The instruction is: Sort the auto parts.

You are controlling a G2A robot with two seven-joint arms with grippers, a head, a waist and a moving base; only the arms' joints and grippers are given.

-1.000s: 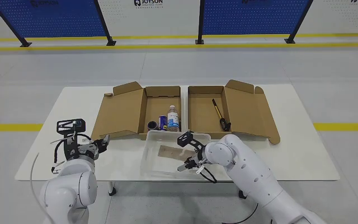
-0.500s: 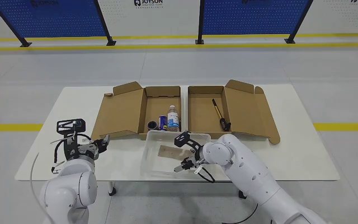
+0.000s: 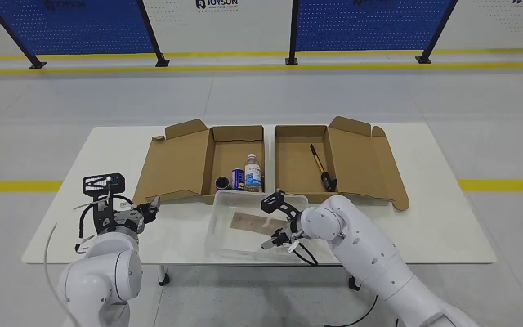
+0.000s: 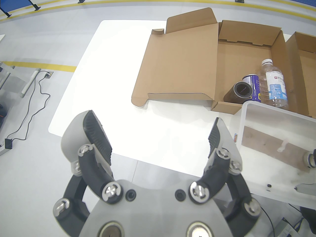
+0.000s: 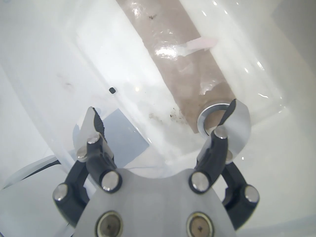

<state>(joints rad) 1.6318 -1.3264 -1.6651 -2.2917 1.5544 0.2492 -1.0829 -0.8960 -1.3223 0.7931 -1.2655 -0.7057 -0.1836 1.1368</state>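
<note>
My right gripper (image 5: 161,118) (image 3: 276,242) is down inside the clear plastic bin (image 3: 219,217) at the table's front middle, open. One of its fingertips (image 5: 228,110) overlaps a silver metal ring (image 5: 206,119) that lies at the end of a brown strip (image 5: 170,48) on the bin's floor. A small pale pink piece (image 5: 197,45) lies across the strip, and a tiny black bit (image 5: 112,90) sits nearby. My left gripper (image 4: 158,134) (image 3: 149,209) hangs open and holds nothing, over the table's front left edge, apart from the bin (image 4: 246,110).
Two open cardboard boxes stand behind the bin. The left box (image 3: 237,147) holds a clear bottle (image 4: 274,85), a blue can (image 4: 250,80) and a black cylinder (image 4: 238,92). The right box (image 3: 298,159) holds a dark long-handled tool (image 3: 320,168). Bare table (image 3: 106,163) lies to the left.
My right gripper shifted slightly left inside the bin and came back. The left arm has not moved.
</note>
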